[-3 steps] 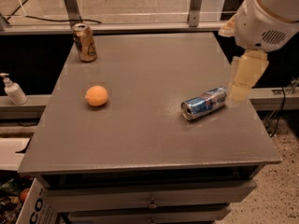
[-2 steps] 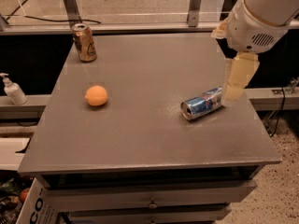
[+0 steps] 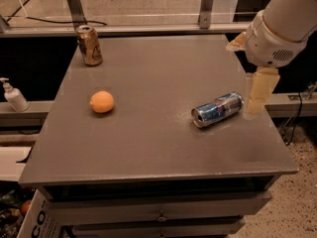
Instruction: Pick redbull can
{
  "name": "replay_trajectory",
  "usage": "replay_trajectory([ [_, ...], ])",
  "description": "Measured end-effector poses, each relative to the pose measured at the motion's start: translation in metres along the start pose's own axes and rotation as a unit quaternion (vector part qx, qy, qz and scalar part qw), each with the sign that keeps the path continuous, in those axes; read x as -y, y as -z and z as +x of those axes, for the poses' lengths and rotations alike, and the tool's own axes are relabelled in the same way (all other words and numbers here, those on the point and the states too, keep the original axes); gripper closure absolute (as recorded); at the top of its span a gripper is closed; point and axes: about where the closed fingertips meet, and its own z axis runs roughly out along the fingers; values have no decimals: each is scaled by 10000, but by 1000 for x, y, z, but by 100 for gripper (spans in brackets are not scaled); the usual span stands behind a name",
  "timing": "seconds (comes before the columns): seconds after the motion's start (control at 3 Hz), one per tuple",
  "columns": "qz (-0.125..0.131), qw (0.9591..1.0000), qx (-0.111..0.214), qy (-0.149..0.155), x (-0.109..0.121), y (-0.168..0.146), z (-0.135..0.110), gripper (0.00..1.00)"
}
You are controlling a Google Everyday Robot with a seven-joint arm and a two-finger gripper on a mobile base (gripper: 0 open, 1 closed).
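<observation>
The redbull can (image 3: 218, 109) lies on its side on the grey table (image 3: 148, 148), right of centre, with its open silver top facing the front left. It is blue and silver. My gripper (image 3: 258, 94) hangs pointing down from the white wrist (image 3: 272, 41) at the table's right edge. It is just right of the can's far end and holds nothing.
An orange fruit (image 3: 102, 102) sits left of centre. A gold-brown can (image 3: 89, 45) stands upright at the back left corner. A white soap bottle (image 3: 14, 96) stands on a ledge left of the table. Drawers (image 3: 158, 212) are below the tabletop and a metal rail runs behind.
My gripper has come down a little beside the can's right end. The can, the orange and the gold-brown can have not moved.
</observation>
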Motion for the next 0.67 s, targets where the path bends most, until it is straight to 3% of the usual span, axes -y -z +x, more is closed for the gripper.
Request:
replay_trajectory([
  [0.67, -199, 9994, 39, 270, -1, -26, -4, 0],
])
